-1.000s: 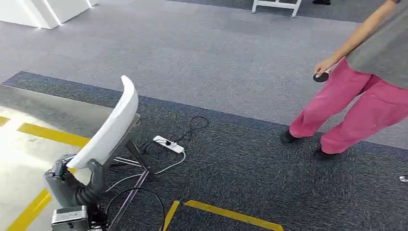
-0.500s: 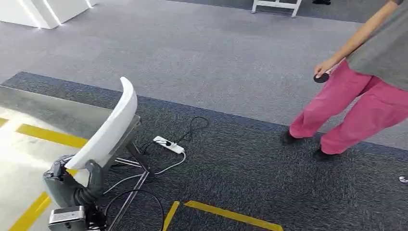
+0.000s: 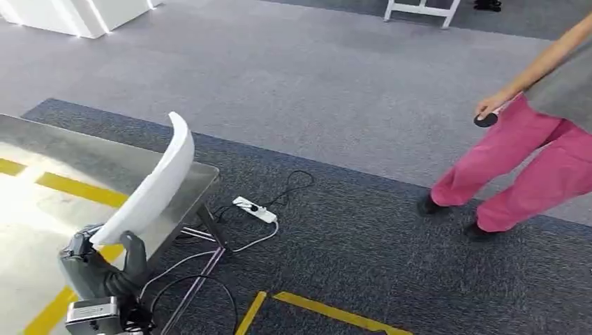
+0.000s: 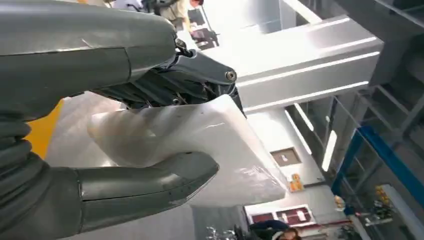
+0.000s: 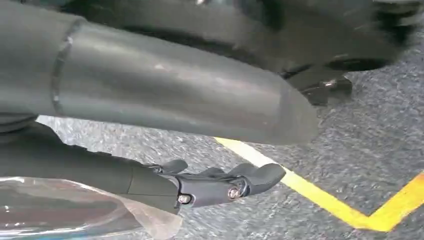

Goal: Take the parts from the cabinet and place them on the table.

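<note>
- The left hand [image 3: 98, 269] grips the lower end of a long white curved part [image 3: 155, 185], thumb [image 4: 150, 185] on one face and the dark fingers [image 4: 175, 85] on the other.
- The part rises tilted from the hand, above the table [image 3: 63, 174] near its right edge and back corner.
- The table's steel top carries yellow stripes [image 3: 80, 190].
- The right hand [image 5: 165, 100] hangs over dark carpet; its thumb and fingers look empty, but whether they are apart or curled together I cannot tell. A bit of clear plastic [image 5: 75, 210] lies near it.
- Beside the table's leg [image 3: 213, 230] a white power strip [image 3: 255, 209] and black cables [image 3: 286, 188] lie on the carpet [image 3: 363, 230].
- Yellow floor tape [image 3: 335, 313] runs just in front.
- Well apart, a person in pink trousers [image 3: 530, 167] stands on the carpet, one hand [image 3: 492, 106] holding a small dark disc [image 3: 485, 121].
</note>
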Available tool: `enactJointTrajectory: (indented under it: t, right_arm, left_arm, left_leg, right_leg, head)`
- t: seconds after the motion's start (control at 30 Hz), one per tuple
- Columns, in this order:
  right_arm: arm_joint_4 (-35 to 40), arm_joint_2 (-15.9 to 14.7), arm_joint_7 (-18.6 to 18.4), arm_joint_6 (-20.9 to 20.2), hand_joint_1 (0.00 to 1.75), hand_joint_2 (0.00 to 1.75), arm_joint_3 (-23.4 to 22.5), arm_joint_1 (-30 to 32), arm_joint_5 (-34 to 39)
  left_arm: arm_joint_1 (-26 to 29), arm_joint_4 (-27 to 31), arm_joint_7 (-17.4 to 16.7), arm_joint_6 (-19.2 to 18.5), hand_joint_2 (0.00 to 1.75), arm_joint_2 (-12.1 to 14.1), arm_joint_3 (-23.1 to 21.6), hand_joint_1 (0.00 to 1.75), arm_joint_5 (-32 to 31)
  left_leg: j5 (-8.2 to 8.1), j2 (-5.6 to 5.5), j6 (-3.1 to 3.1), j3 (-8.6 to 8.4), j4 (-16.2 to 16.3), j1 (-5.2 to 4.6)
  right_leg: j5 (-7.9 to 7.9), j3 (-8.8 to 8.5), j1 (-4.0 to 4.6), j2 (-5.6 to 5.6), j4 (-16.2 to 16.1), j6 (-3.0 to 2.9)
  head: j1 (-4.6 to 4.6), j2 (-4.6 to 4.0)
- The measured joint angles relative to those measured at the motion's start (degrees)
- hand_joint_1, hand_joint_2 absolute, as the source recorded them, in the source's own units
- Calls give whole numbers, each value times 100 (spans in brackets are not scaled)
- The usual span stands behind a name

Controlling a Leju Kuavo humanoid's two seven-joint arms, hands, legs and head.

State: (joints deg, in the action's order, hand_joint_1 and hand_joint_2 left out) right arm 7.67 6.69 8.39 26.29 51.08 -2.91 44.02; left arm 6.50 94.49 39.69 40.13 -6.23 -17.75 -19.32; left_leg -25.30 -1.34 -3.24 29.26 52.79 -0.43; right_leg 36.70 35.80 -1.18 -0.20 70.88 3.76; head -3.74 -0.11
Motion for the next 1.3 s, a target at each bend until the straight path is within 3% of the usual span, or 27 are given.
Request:
enactJointTrajectory:
  t: [0.03,0.07,0.13,0.17,0.2,0.3,0.33,0.37,0.4,0.47,0.5,0.53,0.57,0.63,0.67,0.7,0.83,0.87,0.9,0.93,1.0,1.03,1.1,1.17,1.2,1.23,1.3]
  right_arm:
    - [0,-2,2,-4,0,0,0,5,6]
    - [0,-2,2,-4,0,0,0,5,9]
    - [0,-26,2,-4,0,0,0,6,9]
    - [0,-26,0,-4,0,0,0,8,7]
    - [0,-26,0,-7,0,0,0,8,9]
    - [0,-28,-11,-9,0,0,0,4,7]
    - [0,-26,-13,-7,0,0,0,4,7]
    - [0,-28,-13,-7,0,0,0,4,7]
    - [0,-28,-13,-4,0,0,0,5,7]
    - [0,-28,-13,-7,0,0,0,14,7]
    - [0,-28,-15,-7,0,0,0,19,7]
    - [0,-28,-15,-7,0,0,0,20,7]
    - [0,-28,-15,-7,0,0,0,18,4]
    - [0,-28,-17,-4,0,0,0,10,-7]
    - [0,-28,-17,-2,0,0,2,8,-9]
    - [0,-28,-17,0,0,0,2,8,-9]
    - [0,-28,-24,7,0,0,7,-14,-11]
    - [0,-28,-26,9,0,0,7,-21,-13]
    - [0,-28,-24,13,0,0,7,-24,-18]
    - [0,-31,-26,13,0,0,7,-19,-15]
    - [0,-31,-35,13,0,0,7,3,-7]
    - [0,-31,-46,13,0,0,7,12,-7]
    - [0,-31,-50,13,0,0,7,12,-4]
    - [0,-31,-50,13,0,0,7,11,0]
    - [-2,-33,-52,13,0,0,7,12,2]
    - [-2,-33,-52,13,0,0,7,11,4]
    - [-2,-33,-57,7,0,0,9,8,4]
  left_arm:
    - [0,-7,0,2,175,2,-2,175,0]
    - [-1,-11,0,2,175,4,-11,175,2]
    - [-2,-15,0,7,175,7,-28,175,9]
    - [-5,-15,0,7,175,9,-31,175,9]
    - [-21,-17,0,7,175,11,-35,175,11]
    - [-7,-22,0,7,175,20,-44,175,13]
    - [-7,-24,0,9,175,24,-44,175,13]
    - [-16,-24,0,13,175,26,-44,175,13]
    - [-33,-24,0,13,175,31,-44,175,13]
    - [-35,-26,0,13,175,31,-48,175,13]
    - [-32,-31,0,13,175,35,-48,175,13]
    - [-28,-39,0,13,175,39,-48,175,13]
    - [-26,-46,0,15,175,46,-48,175,15]
    - [-27,-46,0,13,175,52,-48,175,13]
    - [-31,-46,0,13,175,52,-48,175,13]
    - [-42,-46,-2,13,175,57,-52,175,13]
    - [-42,-46,0,20,175,68,-70,175,11]
    - [-36,-44,0,20,175,63,-74,175,9]
    - [-51,-46,0,22,175,66,-79,175,9]
    - [-59,-46,0,22,175,55,-81,175,11]
    - [-53,-46,0,9,175,55,-83,175,11]
    - [-44,-52,0,4,175,57,-83,175,11]
    - [-38,-55,0,-4,175,57,-83,175,11]
    - [-39,-55,-2,-9,175,55,-83,175,11]
    - [-36,-55,-2,-9,175,55,-83,175,9]
    - [-44,-55,-11,-9,175,55,-85,175,9]
    - [-28,-55,-18,-9,175,57,-83,175,9]
  left_leg:
    - [-6,-64,9,-3,13,3]
    - [-21,-134,31,-5,35,12]
    - [-81,-280,110,-5,127,48]
    - [-119,-324,158,21,179,56]
    - [-151,-387,207,95,277,27]
    - [-103,-524,272,168,271,71]
    - [-134,-544,295,184,294,72]
    - [-218,-221,324,228,419,46]
    - [-395,-40,351,371,727,48]
    - [-821,69,378,844,1693,64]
    - [-933,74,381,1045,2084,67]
    - [-879,76,374,1110,2180,67]
    - [-707,81,359,1034,2018,66]
    - [-162,180,286,601,1098,49]
    - [49,430,217,379,624,6]
    - [-79,744,174,299,513,-82]
    - [-94,458,122,317,349,-83]
    - [-57,387,96,265,296,-34]
    - [-54,317,73,261,291,-15]
    - [-50,234,53,269,294,-7]
    - [-59,83,32,269,298,-14]
    - [-60,-9,32,265,303,-16]
    - [-70,-185,42,247,316,-16]
    - [-107,-347,88,232,365,-1]
    - [-127,-395,114,257,384,-12]
    - [-144,-465,145,309,450,-13]
    - [-108,-574,213,339,425,24]
  right_leg:
    - [-110,91,-3,1,56,4]
    - [-358,35,-9,3,-185,11]
    - [-994,-372,-46,115,-1215,30]
    - [-978,-524,-75,394,-1507,48]
    - [-895,-581,-82,483,-1646,7]
    - [-884,-559,-30,342,-1543,-130]
    - [-900,-573,-70,256,-1562,-169]
    - [-893,-586,-59,197,-1566,-213]
    - [-880,-593,-41,133,-1565,-252]
    - [-856,-599,-9,-23,-1564,-288]
    - [-844,-603,1,-107,-1563,-305]
    - [-832,-617,10,-179,-1563,-311]
    - [-816,-638,19,-251,-1563,-312]
    - [-770,-715,38,-377,-1563,-308]
    - [-741,-755,46,-431,-1564,-301]
    - [-717,-740,79,-494,-1566,-270]
    - [-657,-819,114,-830,-1587,-167]
    - [-587,-793,81,-717,-1549,-132]
    - [-448,-695,81,-332,-1324,-115]
    - [-225,-452,65,-128,-850,-107]
    - [86,71,58,-10,92,-88]
    - [66,238,59,1,293,-82]
    - [-367,160,57,17,-114,-91]
    - [-979,-260,37,203,-1174,-112]
    - [-874,-352,9,527,-1337,-122]
    - [-862,-440,-11,560,-1460,-138]
    - [-854,-428,32,455,-1411,-184]
  head:
    - [-4,0]
    - [0,0]
    - [-4,0]
    - [-2,0]
    - [-11,0]
    - [-2,0]
    - [-7,0]
    - [22,0]
    - [66,0]
    - [63,0]
    - [63,0]
    - [63,0]
    - [63,0]
    - [63,0]
    - [64,0]
    - [59,0]
    - [70,0]
    - [63,0]
    - [37,0]
    - [13,0]
    - [-4,0]
    - [-7,0]
    - [-4,0]
    - [-4,0]
    - [-2,0]
    - [9,0]
    - [2,0]
